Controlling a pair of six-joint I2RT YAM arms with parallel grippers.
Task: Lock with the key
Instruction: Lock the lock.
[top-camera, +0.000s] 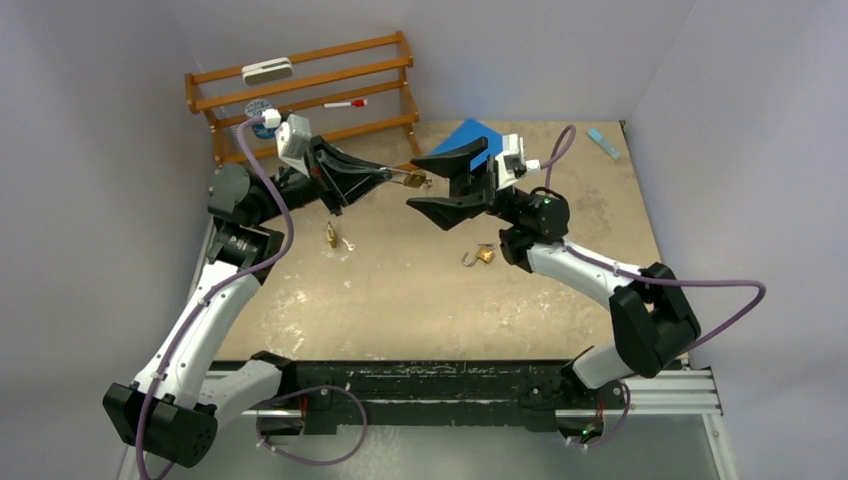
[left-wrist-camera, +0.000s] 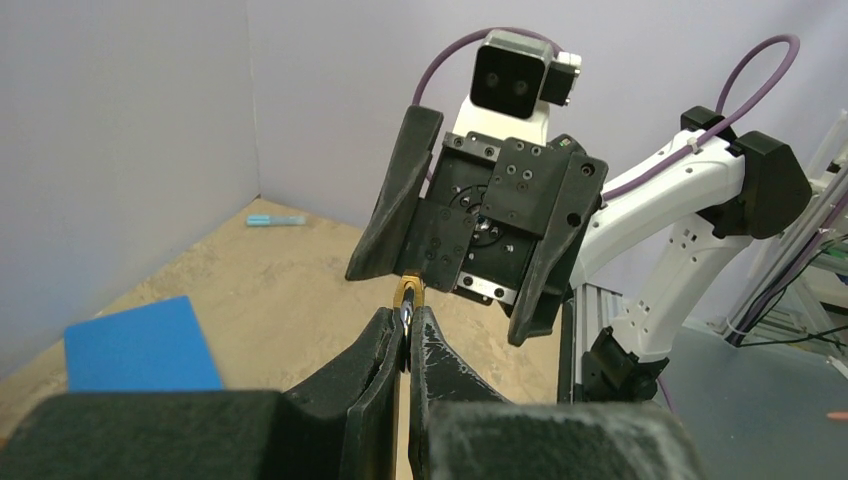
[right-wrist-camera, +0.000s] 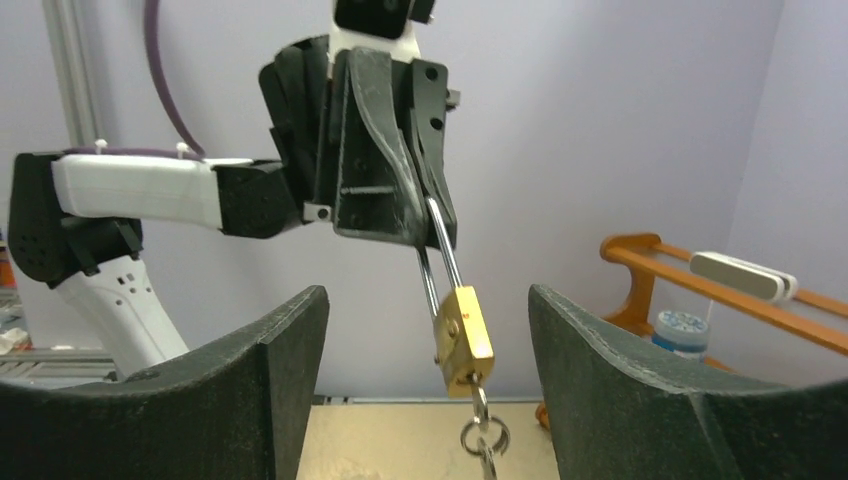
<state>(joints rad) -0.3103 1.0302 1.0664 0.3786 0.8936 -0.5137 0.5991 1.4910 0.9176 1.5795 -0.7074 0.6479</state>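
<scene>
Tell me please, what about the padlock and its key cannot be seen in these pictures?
1. Right wrist view: the bottom edge cuts off what hangs from the ring under the padlock, so no key shows.
2. Left wrist view: the left tool's own fingers hide part of the padlock body.
3. Top view: the two brass pieces on the table are too small to show any keyhole.

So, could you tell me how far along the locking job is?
Done: the left gripper holds the padlock aloft by its shackle. In hand: the open right gripper faces it, fingers either side, not touching. Left: probably grasping the key ring hanging beneath and turning; I cannot tell if the shackle is latched.
</scene>
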